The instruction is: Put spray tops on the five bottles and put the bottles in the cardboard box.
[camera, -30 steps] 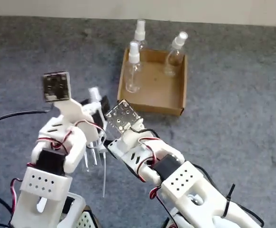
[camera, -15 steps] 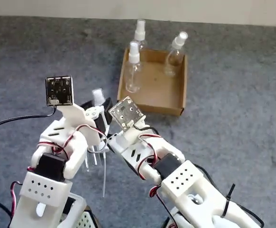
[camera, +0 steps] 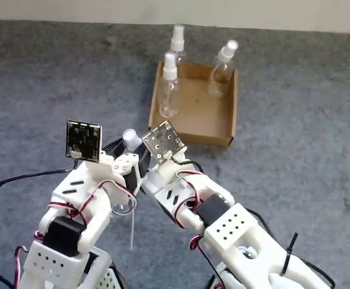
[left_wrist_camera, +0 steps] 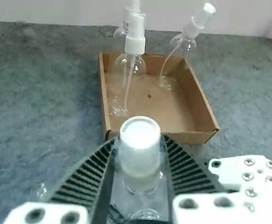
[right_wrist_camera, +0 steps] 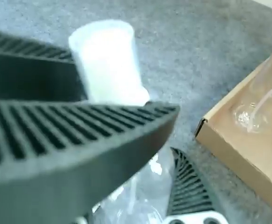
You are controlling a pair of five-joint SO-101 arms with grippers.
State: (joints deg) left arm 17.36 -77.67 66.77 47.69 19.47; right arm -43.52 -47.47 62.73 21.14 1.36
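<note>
Partly hidden: in the high view the held bottle (camera: pixel 130 138) shows hardly more than its white round top; both arms' wrists and camera boards cover the rest.
Cut off: its clear body runs off the edge of both wrist views.
Left gripper (left_wrist_camera: pixel 139 143): pinching the held bottle, with its ribbed black jaws pressed on either side of the white top; this is plain from the left wrist.
Right gripper (right_wrist_camera: pixel 164 161): close against the same bottle. Dark ribbed bars (right_wrist_camera: pixel 80 140) cross the right wrist view, blurred. I cannot tell whose they are, nor whether this tool is spread or pressed together.
Held bottle's place: between the two arms, outside the cardboard box (camera: pixel 220 137), on its near side.
High view adds: a thin white tube (camera: pixel 131 232) lying on the grey carpet (camera: pixel 295 150) near the arms' bases.
Left wrist view adds: thin dip tubes inside the two boxed bottles.
Upright bottle (camera: pixel 168 90): in the box, against the wall on the left arm's side.
Leaning bottle (camera: pixel 221 71): in the box's far corner on the right arm's side, tilted outward.
Third bottle (camera: pixel 177 40): on the carpet just beyond the far wall; from the left wrist it is mostly behind the upright one.
Look: all clear, with white spray tops.
</note>
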